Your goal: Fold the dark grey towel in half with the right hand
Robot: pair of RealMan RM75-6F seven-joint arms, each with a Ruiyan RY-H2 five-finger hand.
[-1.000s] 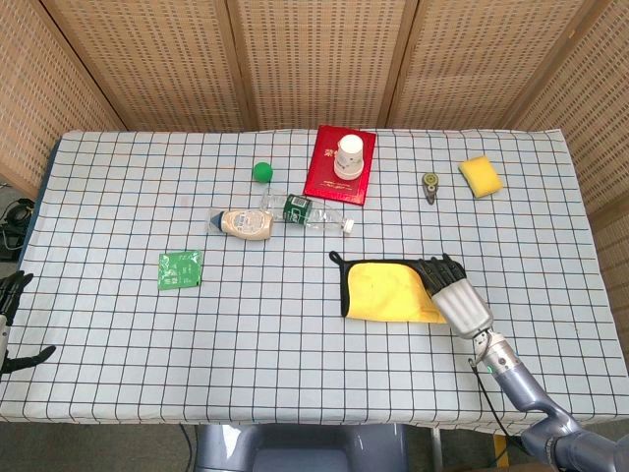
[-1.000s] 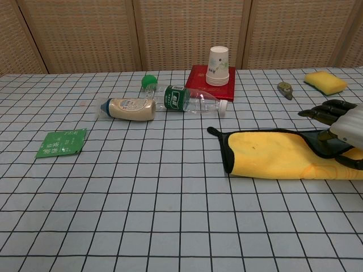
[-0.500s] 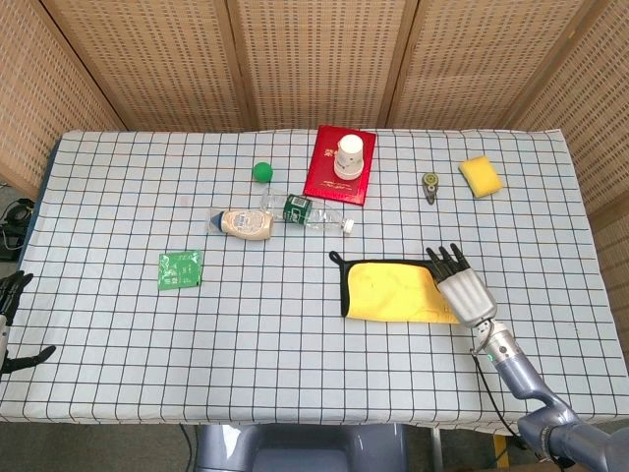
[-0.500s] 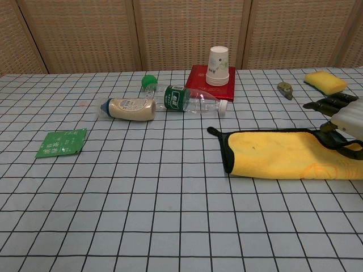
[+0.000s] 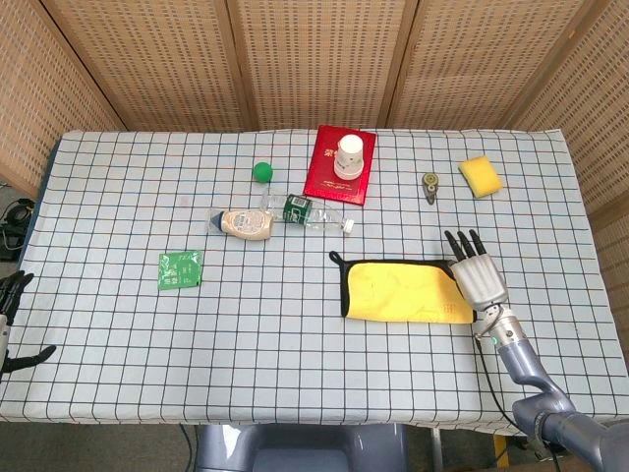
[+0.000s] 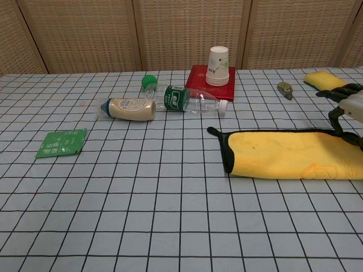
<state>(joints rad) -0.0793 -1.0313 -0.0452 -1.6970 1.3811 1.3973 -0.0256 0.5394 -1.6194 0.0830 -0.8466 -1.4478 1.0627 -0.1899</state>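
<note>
Dragging your right hand (image 5: 479, 280) back across the folded towel (image 5: 403, 291) could catch the top layer and flip it open, since the fingers sit just beside its right end. You hold nothing; the fingers are spread and straight. That dark grey towel with its yellow inner face up lies flat at the table's right side, dark edging along its left and far sides, below the clear plastic bottle (image 5: 313, 212). Your left hand (image 5: 12, 295) is held open above the left table edge; whether it grips anything I cannot tell.

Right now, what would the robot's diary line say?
step: towel fold | towel: flat, yellow side up | right hand: open at towel's right end, holding nothing | left hand: at table edge
</note>
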